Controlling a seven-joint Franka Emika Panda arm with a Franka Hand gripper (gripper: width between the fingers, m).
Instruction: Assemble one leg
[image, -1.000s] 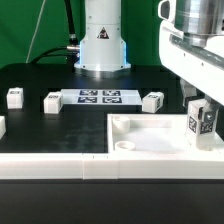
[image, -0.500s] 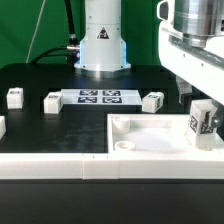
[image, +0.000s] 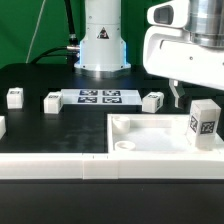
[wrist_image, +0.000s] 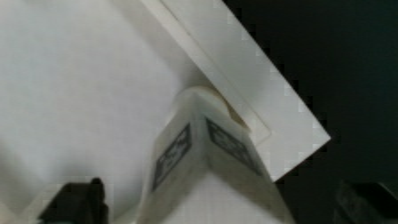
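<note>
One leg (image: 204, 122) upright on the white panel (image: 150, 138), at its corner toward the exterior view's right, tag facing the camera. Tool (wrist_image: 219, 205) hovering above, released, fingers (wrist_image: 75, 200) spread to either side, touching nothing. Three like blocks (image: 152, 101) loose on the black worktop (image: 40, 128), near the marker board (image: 100, 97).
</note>
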